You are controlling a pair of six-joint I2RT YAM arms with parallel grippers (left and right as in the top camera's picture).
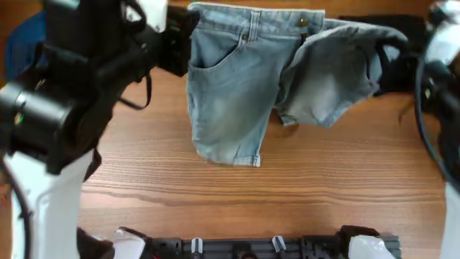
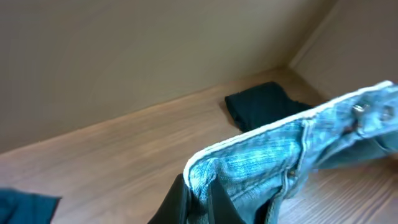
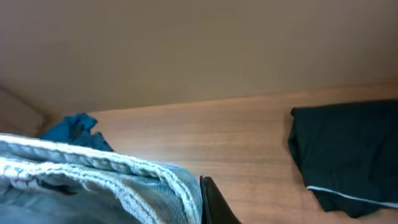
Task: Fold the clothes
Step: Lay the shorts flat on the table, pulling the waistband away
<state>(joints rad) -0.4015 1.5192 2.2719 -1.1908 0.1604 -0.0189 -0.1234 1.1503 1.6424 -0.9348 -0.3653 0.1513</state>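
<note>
now | left pincer (image 2: 199,198) pinching the shorts (image 1: 230,93) at one top corner | right pincer (image 3: 196,202) pinching the other side | black cloth (image 3: 348,149) near shorts on desk (image 1: 287,194)

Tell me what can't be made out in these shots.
Blue garment: overhead, the left arm covers most of it.
Black garment: overhead, the right arm and the denim shorts hide part.
Button on the shorts: left wrist, blurred near the right edge.
</note>
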